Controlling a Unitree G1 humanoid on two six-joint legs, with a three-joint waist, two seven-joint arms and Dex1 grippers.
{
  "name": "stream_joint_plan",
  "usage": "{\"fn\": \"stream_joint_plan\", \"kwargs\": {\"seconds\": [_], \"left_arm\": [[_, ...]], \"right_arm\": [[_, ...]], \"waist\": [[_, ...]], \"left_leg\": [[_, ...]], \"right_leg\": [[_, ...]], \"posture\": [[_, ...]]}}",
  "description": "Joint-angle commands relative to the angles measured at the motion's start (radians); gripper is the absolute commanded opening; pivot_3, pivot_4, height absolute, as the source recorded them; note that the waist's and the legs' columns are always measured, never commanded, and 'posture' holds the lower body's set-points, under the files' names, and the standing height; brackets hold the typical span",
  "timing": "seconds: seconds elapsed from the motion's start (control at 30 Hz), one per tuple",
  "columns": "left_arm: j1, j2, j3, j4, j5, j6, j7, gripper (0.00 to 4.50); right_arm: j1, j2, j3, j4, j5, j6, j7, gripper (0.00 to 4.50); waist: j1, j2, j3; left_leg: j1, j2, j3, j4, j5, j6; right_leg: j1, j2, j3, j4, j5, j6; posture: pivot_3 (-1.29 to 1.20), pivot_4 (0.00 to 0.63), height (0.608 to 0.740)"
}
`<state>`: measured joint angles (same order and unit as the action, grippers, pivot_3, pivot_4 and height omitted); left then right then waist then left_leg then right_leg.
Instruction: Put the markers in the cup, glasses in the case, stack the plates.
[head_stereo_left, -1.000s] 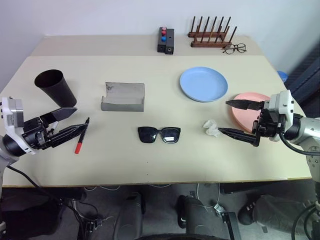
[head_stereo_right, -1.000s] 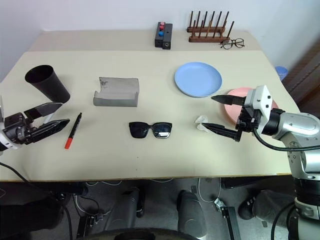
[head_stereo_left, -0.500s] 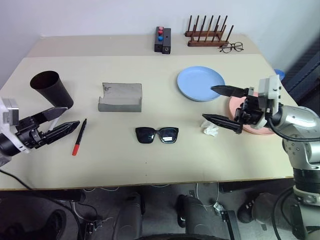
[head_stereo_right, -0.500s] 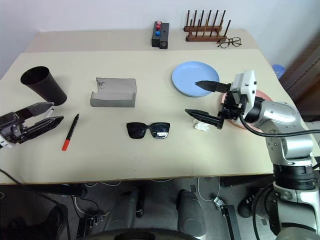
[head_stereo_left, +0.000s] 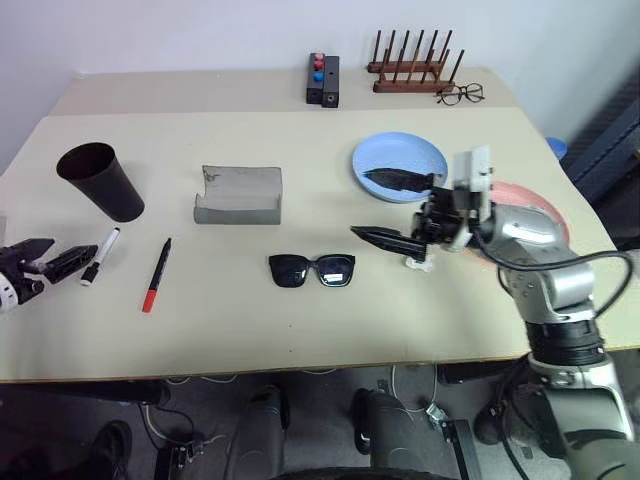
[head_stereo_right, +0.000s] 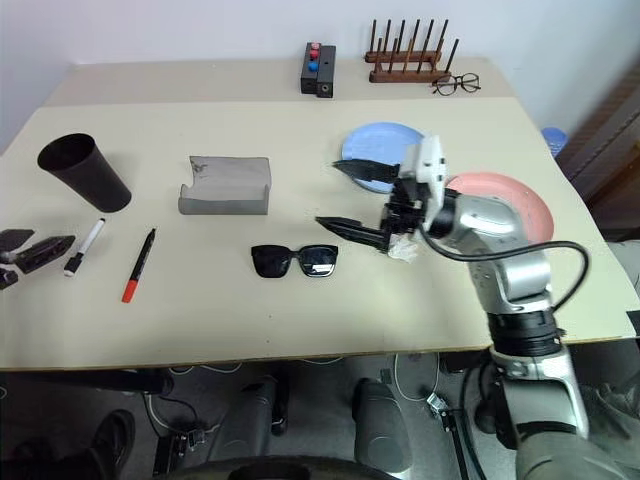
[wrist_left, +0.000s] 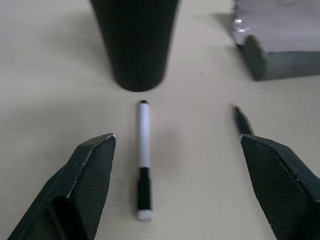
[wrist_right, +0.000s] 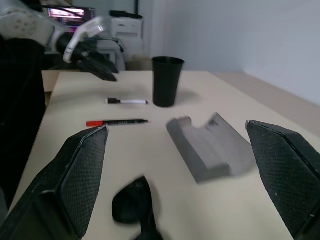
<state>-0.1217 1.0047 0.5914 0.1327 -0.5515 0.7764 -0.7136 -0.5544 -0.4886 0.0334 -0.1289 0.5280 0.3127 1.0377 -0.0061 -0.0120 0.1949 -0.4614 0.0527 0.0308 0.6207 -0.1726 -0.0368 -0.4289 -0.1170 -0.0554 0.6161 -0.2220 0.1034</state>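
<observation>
Right gripper (head_stereo_right: 352, 196): two black pointed fingers spread wide and empty, carried to the table's centre from the salmon plate's edge where it hung a second earlier. It hovers just at 2 o'clock of the sunglasses (head_stereo_right: 294, 260), tips aimed toward them. By judgement, this sets up the glasses step; no contact is made yet.

Left gripper (head_stereo_left: 40, 262): also wide and empty, now drawn outward to the table's 9 o'clock edge. Its retreat uncovers a white-barrelled marker (head_stereo_left: 100, 256) with a black cap, lying between its textured fingers (wrist_left: 90, 170) in the wrist view. Two pens therefore await the cup, not one.

Task objects, outward from the glasses:
- Red-ended marker (head_stereo_right: 138, 264), slim and black, at 9 o'clock of the sunglasses, parallel to the white one and apart from it.
- Cup (head_stereo_left: 100, 180), matte black, tapered, upright, at 12 o'clock of the white marker.
- Case (head_stereo_right: 225, 185), grey and felt-like, lying open with one long edge turned up, at 11 o'clock of the sunglasses.
- Light blue plate (head_stereo_left: 399, 166) and salmon pink plate (head_stereo_right: 505, 198), shallow smooth rounds, side by side and unstacked.

The sunglasses are glossy, thick-framed and unfolded. A crumpled white tissue (head_stereo_right: 403, 249) lies beneath the right gripper.
</observation>
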Motion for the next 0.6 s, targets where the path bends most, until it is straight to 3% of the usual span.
{"fn": "stream_joint_plan", "kwargs": {"seconds": [0.03,0.33,0.6], "left_arm": [[-0.114,0.038,-0.038,0.08,0.035,0.048,0.061,4.13],[-0.427,0.102,-0.273,0.39,0.14,0.141,-0.006,4.13],[-0.677,0.14,-0.556,0.617,0.309,0.085,-0.247,4.13]], "right_arm": [[-0.013,0.02,0.007,-0.02,-0.043,-0.044,-0.043,4.5],[-0.018,0.047,0.007,-0.015,-0.064,-0.085,-0.076,4.5],[-0.006,0.039,-0.006,-0.008,-0.084,-0.11,-0.098,4.5]], "waist": [[0.001,0.0,0.0],[-0.004,-0.001,-0.001],[-0.005,-0.002,-0.001]], "left_leg": [[0.0,0.0,0.0,0.0,0.0,0.0],[0.0,0.0,0.0,-0.001,0.003,0.0],[0.0,0.0,0.0,-0.001,0.004,0.0]], "right_leg": [[0.0,0.0,0.0,0.0,0.0,0.0],[0.0,0.001,0.0,0.002,0.0,0.001],[0.0,0.001,0.0,0.003,0.002,0.004]], "posture": [[0.0,0.15,0.74],[0.0,0.15,0.74],[0.0,0.15,0.74]]}}
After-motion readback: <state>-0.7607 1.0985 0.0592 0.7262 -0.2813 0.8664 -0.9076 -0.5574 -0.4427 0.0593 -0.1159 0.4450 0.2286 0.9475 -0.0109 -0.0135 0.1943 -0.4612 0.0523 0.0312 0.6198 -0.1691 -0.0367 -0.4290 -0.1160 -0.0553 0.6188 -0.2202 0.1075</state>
